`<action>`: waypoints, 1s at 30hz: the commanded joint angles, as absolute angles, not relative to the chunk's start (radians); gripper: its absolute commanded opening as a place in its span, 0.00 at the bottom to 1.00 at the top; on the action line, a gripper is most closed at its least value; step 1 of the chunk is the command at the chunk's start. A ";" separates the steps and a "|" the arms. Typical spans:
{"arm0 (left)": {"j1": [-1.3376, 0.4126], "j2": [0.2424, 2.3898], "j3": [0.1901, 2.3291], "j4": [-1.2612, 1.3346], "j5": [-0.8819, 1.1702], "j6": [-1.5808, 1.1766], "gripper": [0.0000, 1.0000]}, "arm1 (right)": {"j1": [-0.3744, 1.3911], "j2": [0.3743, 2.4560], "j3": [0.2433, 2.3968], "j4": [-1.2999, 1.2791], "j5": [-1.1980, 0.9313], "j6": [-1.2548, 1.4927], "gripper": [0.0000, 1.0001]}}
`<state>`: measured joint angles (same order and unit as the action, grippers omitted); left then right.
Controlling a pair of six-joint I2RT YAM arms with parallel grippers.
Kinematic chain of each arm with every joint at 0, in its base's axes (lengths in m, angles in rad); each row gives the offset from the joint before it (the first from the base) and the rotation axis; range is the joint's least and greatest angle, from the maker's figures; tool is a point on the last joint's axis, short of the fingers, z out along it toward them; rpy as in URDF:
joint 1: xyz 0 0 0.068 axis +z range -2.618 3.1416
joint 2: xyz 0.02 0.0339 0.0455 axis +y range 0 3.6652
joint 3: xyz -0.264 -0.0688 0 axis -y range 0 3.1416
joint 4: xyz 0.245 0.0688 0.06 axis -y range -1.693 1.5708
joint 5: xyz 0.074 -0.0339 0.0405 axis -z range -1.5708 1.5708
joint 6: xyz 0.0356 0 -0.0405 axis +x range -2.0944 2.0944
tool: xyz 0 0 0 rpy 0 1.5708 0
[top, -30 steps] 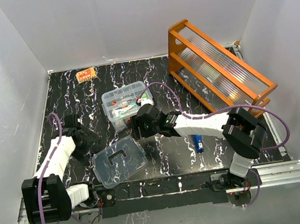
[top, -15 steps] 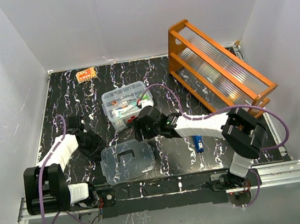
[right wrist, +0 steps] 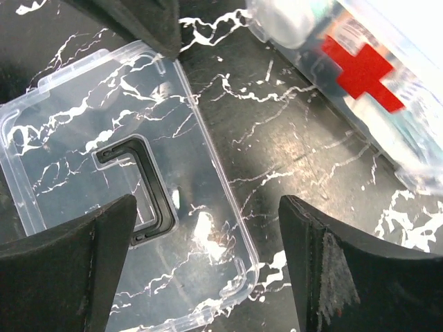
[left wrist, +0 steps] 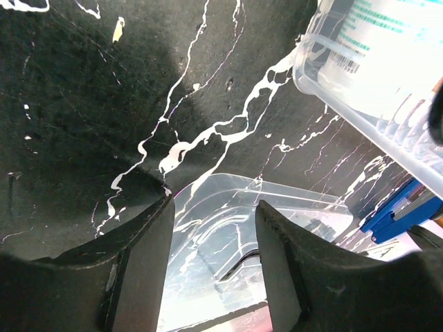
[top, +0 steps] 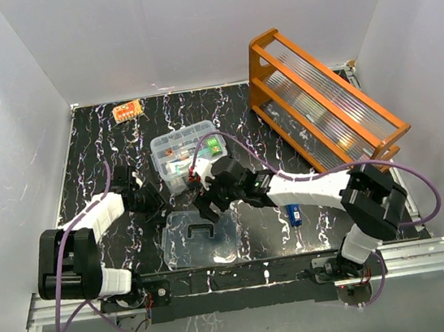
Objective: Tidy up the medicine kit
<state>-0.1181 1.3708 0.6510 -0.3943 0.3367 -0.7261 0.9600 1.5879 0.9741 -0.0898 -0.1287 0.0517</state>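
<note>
Medicine kit (top: 186,156) is seen uncovered on the black marbled table (top: 105,148), left of centre and toward the far side. Packets are visible in its compartments, a green one at the right end. Its red cross (right wrist: 363,69) is shown on the near wall in the right wrist view.

Clear lid (top: 184,249) is found lying flat at the near edge of the table, just near of the kit and apart from it. Its dark handle (top: 199,231) is turned upward.

Left gripper (top: 160,205) is held low at the lid's far-left corner. In the left wrist view its fingers (left wrist: 138,263) are parted to a middling gap, and the lid's corner (left wrist: 228,238) is seen through that gap. Whether the fingers touch the lid cannot be told.

Right gripper (top: 208,209) is placed over the lid's far edge, between lid and kit. Its fingers (right wrist: 69,256) are spread wide in the right wrist view, with nothing held; the handle (right wrist: 142,187) is seen below them.

A blue object (top: 294,212) is noted on the table right of the lid, under the right arm. An orange rack (top: 324,103) with ribbed clear panels is stood at the far right. A small orange packet (top: 127,110) is noted at the far left.
</note>
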 commanded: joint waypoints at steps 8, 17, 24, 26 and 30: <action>-0.121 1.296 0.700 -0.482 0.237 -0.709 0.50 | 0.962 1.703 1.055 -0.043 -0.326 -0.215 0.81; -0.121 1.267 0.702 -0.500 0.239 -0.699 0.54 | 0.975 1.818 1.106 -0.080 -0.314 -0.252 0.77; -0.121 1.241 0.700 -0.521 0.225 -0.695 0.57 | 0.976 1.869 1.132 -0.111 -0.287 -0.285 0.72; -0.121 1.235 0.696 -0.528 0.221 -0.694 0.59 | 0.977 1.882 1.142 -0.135 -0.288 -0.300 0.71; -0.121 1.218 0.683 -0.533 0.215 -0.698 0.63 | 0.977 1.899 1.165 -0.187 -0.301 -0.330 0.60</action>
